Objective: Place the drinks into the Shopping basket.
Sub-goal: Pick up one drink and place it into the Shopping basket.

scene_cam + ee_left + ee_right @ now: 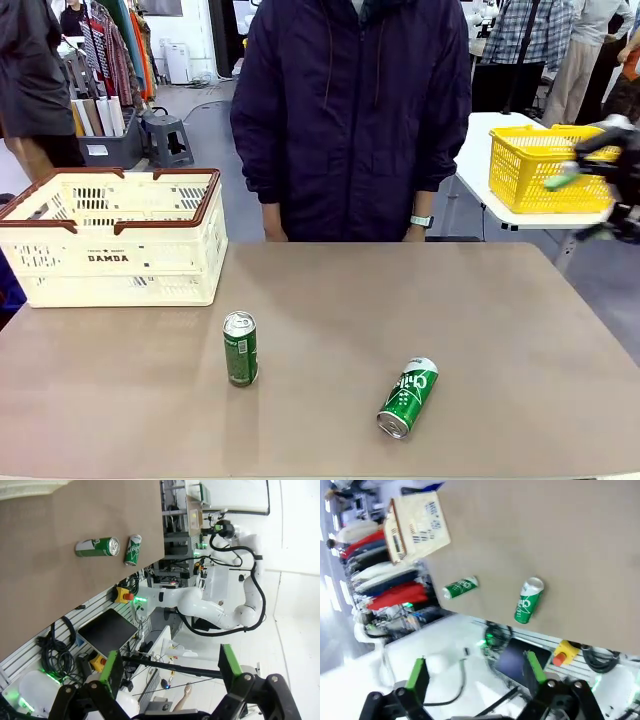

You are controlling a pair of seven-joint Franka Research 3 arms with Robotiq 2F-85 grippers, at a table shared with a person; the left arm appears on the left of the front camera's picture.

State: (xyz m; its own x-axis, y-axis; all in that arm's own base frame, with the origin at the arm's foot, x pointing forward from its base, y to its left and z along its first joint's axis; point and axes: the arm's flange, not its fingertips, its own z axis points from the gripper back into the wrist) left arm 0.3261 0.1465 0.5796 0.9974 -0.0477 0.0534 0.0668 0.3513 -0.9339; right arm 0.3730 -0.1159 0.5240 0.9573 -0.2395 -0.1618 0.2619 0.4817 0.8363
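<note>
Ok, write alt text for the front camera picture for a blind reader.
Two green drink cans sit on a brown table: an upright can left of centre, a tipped can nearer the camera to its right. A cream Shopping basket stands at the far left, and a person in a dark jacket stands across the table.

Upright can (pixel 240 349), lower centre, and toppled can (pixel 408 397), lower right: green, white lettering, silver tops. Shopping basket (pixel 120 265), upper left: cream, slotted, brown rim. Table (pixel 400 300) dull tan; mesh basket (pixel 530 175), upper right, bright yellow.

Two cans (pixel 240 349) (pixel 408 397), one Shopping basket (pixel 170 265), one yellow basket (pixel 525 185)
</note>
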